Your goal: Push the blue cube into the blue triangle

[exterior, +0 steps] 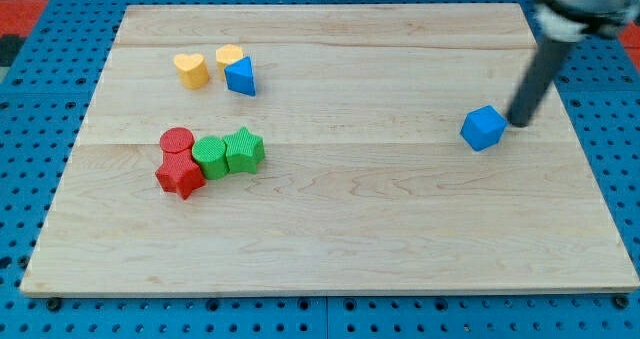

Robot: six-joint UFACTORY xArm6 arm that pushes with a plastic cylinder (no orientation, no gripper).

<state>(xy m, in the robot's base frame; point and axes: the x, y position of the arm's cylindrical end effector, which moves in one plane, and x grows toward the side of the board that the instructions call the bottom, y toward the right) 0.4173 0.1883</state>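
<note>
Barely started: our blue cube [483, 128] sits far right, well apart from the blue triangle [240, 76] at far left beside two yellow blocks. My tip [517, 123] touches the cube's right side; it's a bare rod, grasping nothing.

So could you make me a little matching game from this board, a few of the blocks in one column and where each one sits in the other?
Things:
1. blue cube
2. blue triangle
3. yellow heart
4. red star

Places:
A. lowest block of the cluster at the view's left
B. just left of my tip
C. leftmost block of the upper group
D. against a second yellow block

Pairs: 1-B, 2-D, 3-C, 4-A
</note>
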